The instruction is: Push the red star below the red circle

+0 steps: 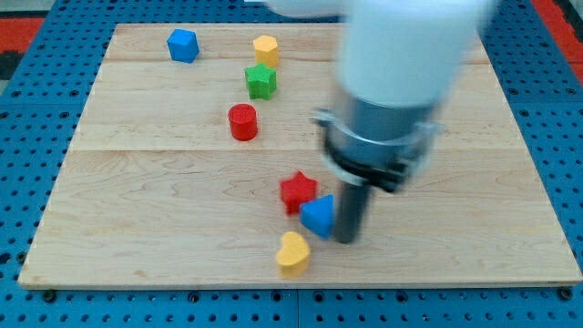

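The red star sits near the front middle of the desk, touching the blue block, looks small, light and hard, so my tip, with no hand, should nudge its right side.

Pale wooden surface of jointed planks, resting on a blue perforated base; red patches at the view's top corners.

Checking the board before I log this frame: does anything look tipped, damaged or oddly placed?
Nothing looks damaged or tipped. The only crowding: the red star, blue block and yellow heart bunch together, with my tip right beside the blue block. The red circle stands apart.
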